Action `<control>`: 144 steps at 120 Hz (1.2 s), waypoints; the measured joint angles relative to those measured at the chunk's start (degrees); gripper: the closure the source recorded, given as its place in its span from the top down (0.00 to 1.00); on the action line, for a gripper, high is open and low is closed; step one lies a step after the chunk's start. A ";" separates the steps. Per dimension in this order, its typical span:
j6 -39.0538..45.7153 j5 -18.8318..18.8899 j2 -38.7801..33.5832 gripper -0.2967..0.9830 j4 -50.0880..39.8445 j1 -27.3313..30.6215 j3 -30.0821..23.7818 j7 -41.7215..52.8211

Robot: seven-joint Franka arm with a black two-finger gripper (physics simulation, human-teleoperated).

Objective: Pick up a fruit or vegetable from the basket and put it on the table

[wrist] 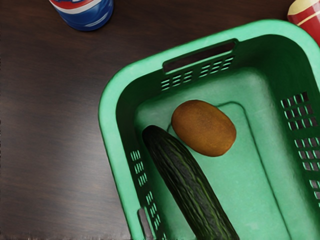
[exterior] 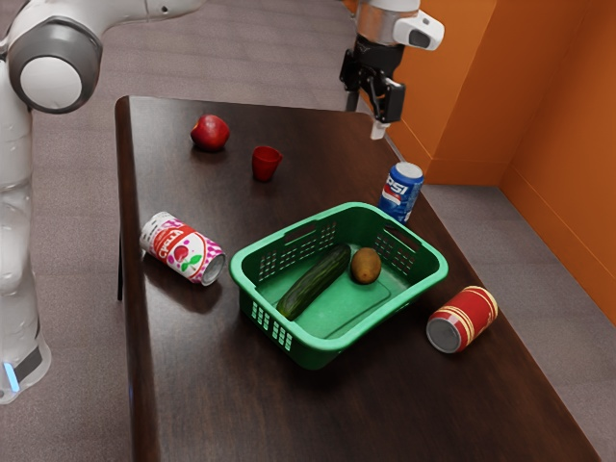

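Kiwi (wrist: 204,128) brown, oval; cucumber (wrist: 187,185) dark green, ridged; gripper (exterior: 367,116) spread apart, holding nothing.

Cropped by my wrist view's edges: cucumber (wrist: 187,185), blue can (wrist: 87,14), red can (wrist: 312,24) and green basket (wrist: 108,110); the exterior view's top edge cuts my arm (exterior: 63,38).

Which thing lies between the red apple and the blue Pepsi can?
The red cup lies between the apple and the Pepsi can, in the exterior view.

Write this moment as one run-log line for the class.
gripper open, raised, holding nothing | green basket contains kiwi and cucumber, neither lifted | apple on table
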 joint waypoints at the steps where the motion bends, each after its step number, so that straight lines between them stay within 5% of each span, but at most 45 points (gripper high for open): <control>1: -0.03 0.01 0.00 0.77 0.01 0.01 0.03 -0.05; 62: -2.24 2.62 0.76 0.77 -0.61 0.47 -0.17 6.33; 116: 8.95 -1.73 -0.53 0.77 -16.94 0.16 -1.63 18.47; 144: 14.24 -0.22 -0.54 0.77 -21.08 0.76 -2.82 21.97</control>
